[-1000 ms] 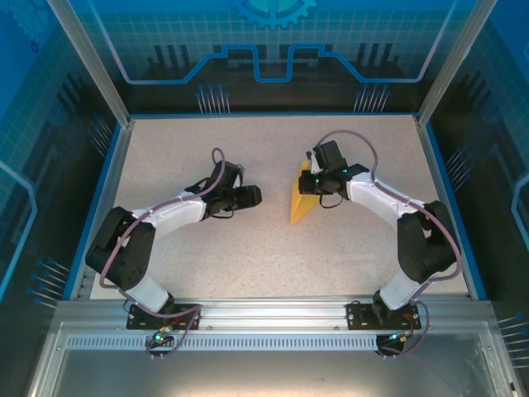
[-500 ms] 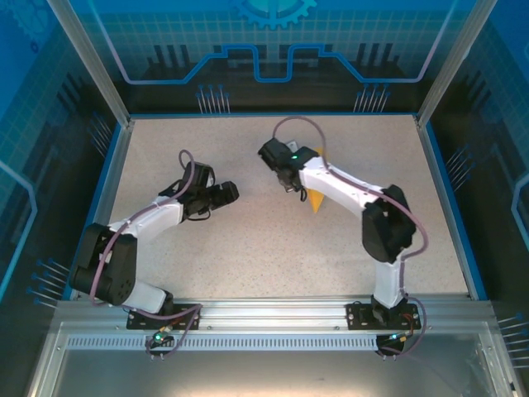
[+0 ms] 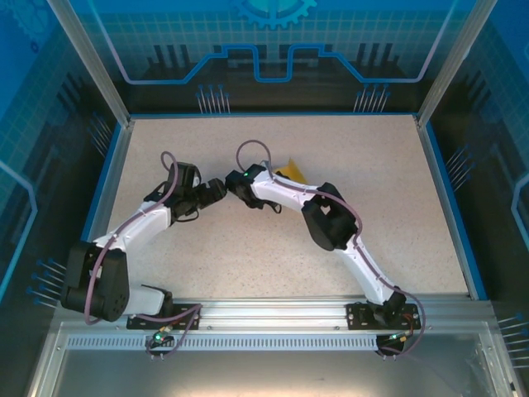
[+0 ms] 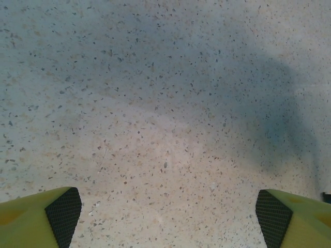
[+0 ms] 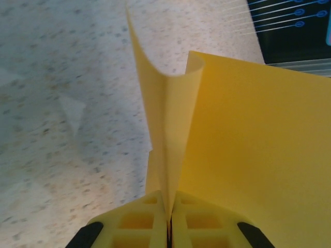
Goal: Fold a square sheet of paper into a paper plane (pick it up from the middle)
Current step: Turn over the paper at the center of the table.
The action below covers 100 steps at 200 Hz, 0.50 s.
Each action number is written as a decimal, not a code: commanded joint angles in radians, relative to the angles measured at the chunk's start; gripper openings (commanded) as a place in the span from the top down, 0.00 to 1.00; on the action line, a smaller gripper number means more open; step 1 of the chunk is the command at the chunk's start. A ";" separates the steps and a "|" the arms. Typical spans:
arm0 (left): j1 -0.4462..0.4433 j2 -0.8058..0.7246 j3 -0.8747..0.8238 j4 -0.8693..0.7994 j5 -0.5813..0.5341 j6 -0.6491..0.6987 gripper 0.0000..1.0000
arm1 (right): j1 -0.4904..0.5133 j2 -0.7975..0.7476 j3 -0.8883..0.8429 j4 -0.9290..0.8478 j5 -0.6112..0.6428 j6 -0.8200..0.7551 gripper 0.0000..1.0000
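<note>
Over the speckled table [image 3: 372,165], the right gripper [image 5: 168,227] pinches the thin yellow paper sheet [image 5: 248,129] — the left gripper [image 3: 216,192] gapes empty, just leftward mid-frame.

The left arm [image 3: 136,230] stretches up and inward from its base. Its end effector [image 4: 168,217] hangs low over the counter [image 4: 165,103] with the jaws spread wide. The right arm [image 3: 355,256] reaches far across toward the left, elbow bent mid-counter, its wrist close beside the left one. Its end effector [image 5: 168,222] is pinched tight on the paper [image 5: 248,134].
</note>
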 commanded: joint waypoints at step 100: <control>0.047 -0.080 -0.014 -0.050 -0.049 -0.027 0.07 | 0.070 -0.220 -0.166 0.244 -0.399 -0.090 0.70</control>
